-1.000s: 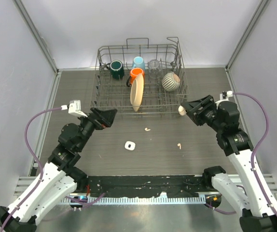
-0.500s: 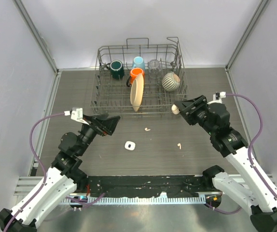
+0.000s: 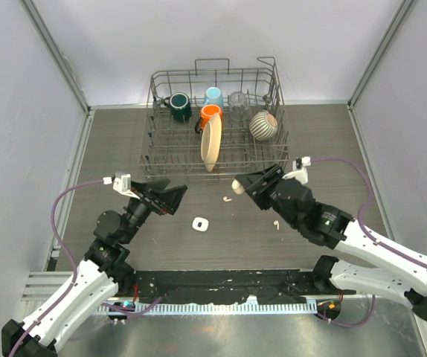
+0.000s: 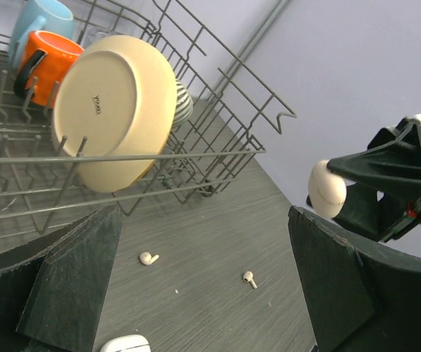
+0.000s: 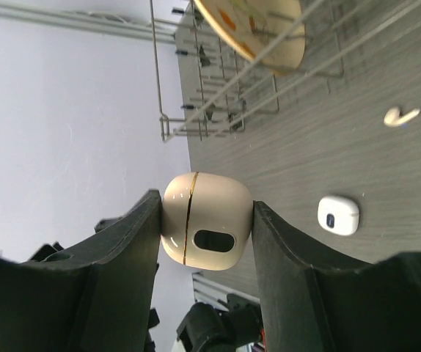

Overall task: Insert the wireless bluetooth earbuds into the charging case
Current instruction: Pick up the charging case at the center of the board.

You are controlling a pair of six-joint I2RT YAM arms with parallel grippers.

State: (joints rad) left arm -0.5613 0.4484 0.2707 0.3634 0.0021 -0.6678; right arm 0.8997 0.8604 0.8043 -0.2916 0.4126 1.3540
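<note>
Right gripper (image 5: 207, 227): clamped on closed beige case (image 5: 204, 231), off the table (image 3: 124, 149)
Left gripper (image 4: 207, 268): wide, empty
White charging case (image 3: 200, 223): lying below, between both claws, apparently shut
Earbud (image 3: 227, 198), second earbud (image 3: 276, 223): loose beneath right claw
Handling: likely park the beige case clear of the buds

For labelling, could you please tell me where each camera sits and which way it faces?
Top external: above, behind the bases, looking down on the table; both arms show.
Left wrist: faces the racked plate; open left gripper shows.
Right wrist: faces leftward; right gripper clamps the beige case.
All show the charging case.
</note>
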